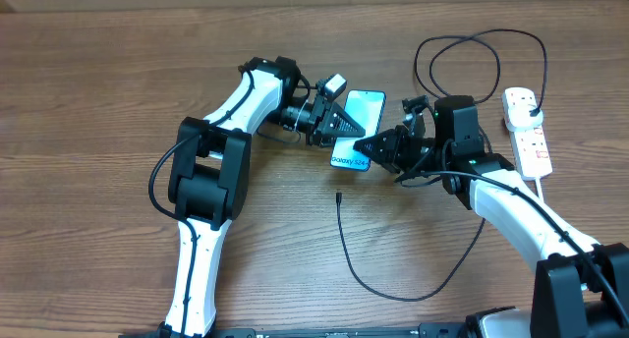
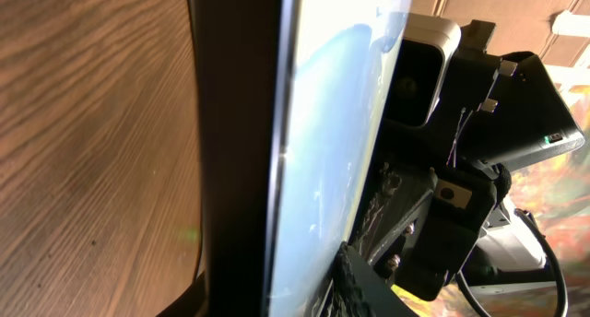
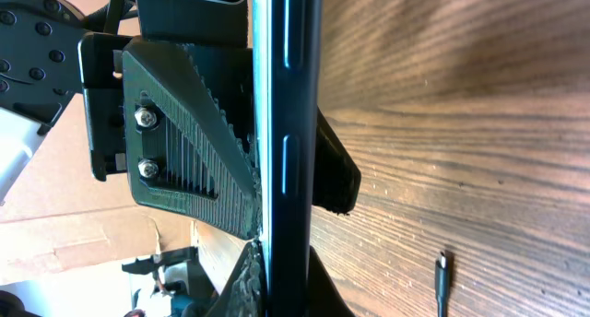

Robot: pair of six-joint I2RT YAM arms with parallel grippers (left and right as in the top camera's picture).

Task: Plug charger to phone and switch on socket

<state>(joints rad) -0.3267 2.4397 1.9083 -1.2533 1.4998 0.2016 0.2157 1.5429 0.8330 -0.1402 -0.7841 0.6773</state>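
Wood table; slim phone, pale blue screen; left jaws closing on it, right jaws clamping it.

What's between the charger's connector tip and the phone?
Nothing. The overhead view shows only bare table between the connector tip and the phone.

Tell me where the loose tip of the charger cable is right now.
In the overhead view the cable tip lies on the table near the middle, just below the phone; the right wrist view shows it at lower right.
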